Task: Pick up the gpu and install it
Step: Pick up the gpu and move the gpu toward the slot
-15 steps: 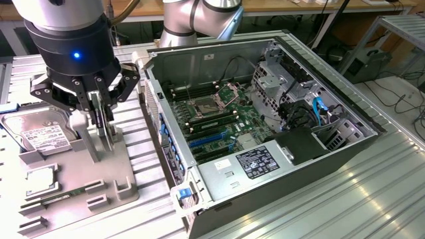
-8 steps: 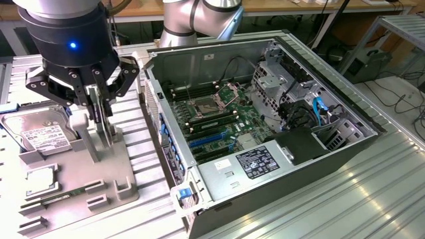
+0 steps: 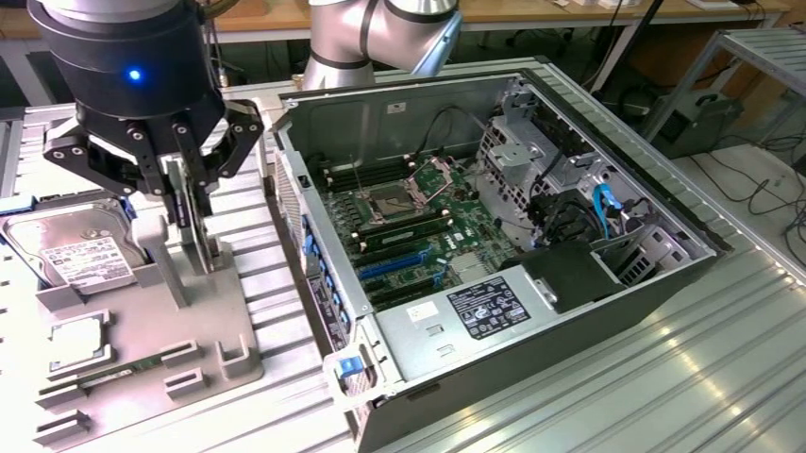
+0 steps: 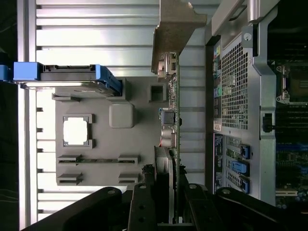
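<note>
gpu [image 4: 172,91] edge-on, fan face hidden, hard drive [image 3: 63,250] cut by frame edge

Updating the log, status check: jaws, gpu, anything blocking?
Jaws shut on gpu, upright over gray fixture. Open case alongside; gap between looks free.

Ribbed metal table [image 3: 629,387] with parts tray [image 3: 164,330], computer case [image 3: 529,377]
</note>
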Action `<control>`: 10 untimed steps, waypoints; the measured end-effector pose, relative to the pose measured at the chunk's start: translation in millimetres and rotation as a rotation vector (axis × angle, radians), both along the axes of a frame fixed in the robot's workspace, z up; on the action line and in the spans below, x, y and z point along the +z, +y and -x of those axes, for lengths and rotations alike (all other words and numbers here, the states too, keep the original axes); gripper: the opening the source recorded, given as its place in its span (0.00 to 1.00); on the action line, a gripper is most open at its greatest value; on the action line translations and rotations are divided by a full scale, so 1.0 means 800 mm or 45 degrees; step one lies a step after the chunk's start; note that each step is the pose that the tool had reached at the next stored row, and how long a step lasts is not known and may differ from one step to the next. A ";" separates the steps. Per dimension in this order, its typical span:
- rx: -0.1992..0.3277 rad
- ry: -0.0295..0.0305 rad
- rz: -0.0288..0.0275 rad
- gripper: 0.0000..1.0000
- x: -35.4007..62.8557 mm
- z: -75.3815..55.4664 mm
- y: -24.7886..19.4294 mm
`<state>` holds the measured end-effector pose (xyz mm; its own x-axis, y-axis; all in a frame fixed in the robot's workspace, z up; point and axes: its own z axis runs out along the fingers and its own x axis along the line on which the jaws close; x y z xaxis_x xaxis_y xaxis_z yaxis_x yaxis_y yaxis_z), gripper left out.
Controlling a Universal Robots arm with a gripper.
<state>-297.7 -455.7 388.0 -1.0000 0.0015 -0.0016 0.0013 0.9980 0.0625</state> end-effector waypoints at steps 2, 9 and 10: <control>0.000 0.0001 0.0001 0.27 0.002 0.000 0.0000; 0.000 0.0001 0.0001 0.27 0.013 0.000 0.0000; 0.000 0.0001 0.0001 0.27 0.015 0.000 0.0000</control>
<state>-297.7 -455.7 399.7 -1.0000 0.0015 -0.0016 0.0014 0.9980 0.0624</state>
